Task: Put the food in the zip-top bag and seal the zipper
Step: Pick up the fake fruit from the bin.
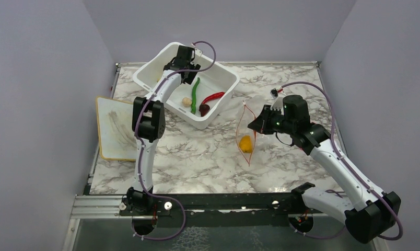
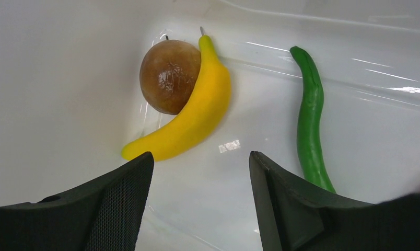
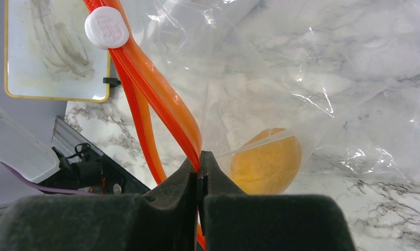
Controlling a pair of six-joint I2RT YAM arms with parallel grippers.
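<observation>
The only marking is a raised stamp on the white slider, too blurred to read. One tub sits toward the worktop's far left, holding six foods: one banana curled against one ball, one pod, one chili, one mushroom, one dark red piece. The left fingers hang spread inside it, gripping nothing. One bag lies right of centre, with one yellow, mango-like food inside. The right fingers are pressed together, pinching its zipper. One board overhangs the left edge.
</observation>
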